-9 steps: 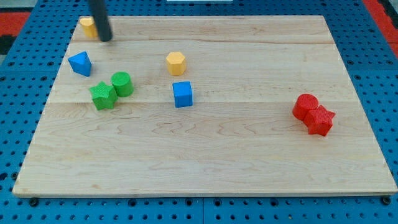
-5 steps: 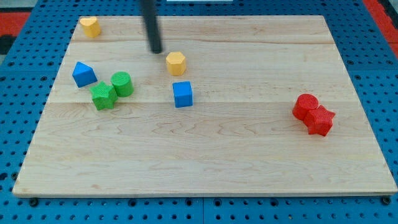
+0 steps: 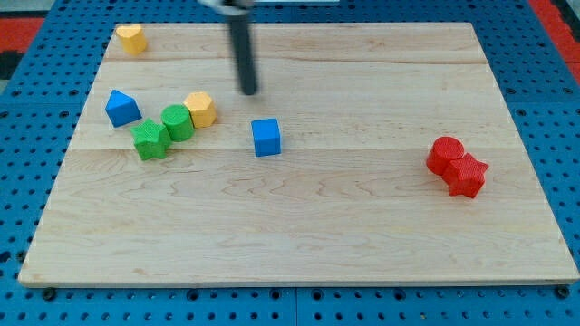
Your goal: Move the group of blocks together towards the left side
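Note:
My tip (image 3: 249, 91) stands on the board's upper middle, above the blue cube (image 3: 266, 138) and to the right of the yellow hexagonal block (image 3: 200, 109). That yellow block touches the green cylinder (image 3: 178, 122), which touches the green star block (image 3: 149, 139). A blue triangular block (image 3: 121, 108) lies just left of them. A red cylinder (image 3: 445, 154) and a red star block (image 3: 467, 176) sit together at the view's right. A yellow heart-shaped block (image 3: 131, 39) lies at the board's top left corner.
The wooden board (image 3: 299, 244) lies on a blue pegboard surface (image 3: 18, 181). The board's left edge runs close to the blue triangular block.
My tip swept from the top left corner rightward to the upper middle. The yellow hexagonal block slid left and down until it met the green cylinder. The blue triangular block shifted slightly.

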### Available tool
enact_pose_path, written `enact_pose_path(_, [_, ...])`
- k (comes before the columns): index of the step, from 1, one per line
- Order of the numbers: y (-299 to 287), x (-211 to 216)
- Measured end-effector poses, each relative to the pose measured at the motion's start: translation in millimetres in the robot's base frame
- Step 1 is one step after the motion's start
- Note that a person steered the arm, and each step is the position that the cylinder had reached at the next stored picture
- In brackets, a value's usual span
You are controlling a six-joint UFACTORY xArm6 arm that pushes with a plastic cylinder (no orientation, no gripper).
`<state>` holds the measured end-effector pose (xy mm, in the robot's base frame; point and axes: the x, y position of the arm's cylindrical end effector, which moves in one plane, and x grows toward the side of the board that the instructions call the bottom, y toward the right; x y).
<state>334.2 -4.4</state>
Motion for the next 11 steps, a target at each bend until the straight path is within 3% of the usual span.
enact_pose_path(1, [66,70])
enact_pose_path(2, [43,108])
enact_pose_path(3, [-54,99])
enact_pose_path(4, [-17,116])
enact_pose_path(5, [103,208])
enact_pose_path(6, [239,235])
enact_pose_path(7, [252,188])
enact_pose_path(10, [58,41])
enact_pose_path(11, [81,38])
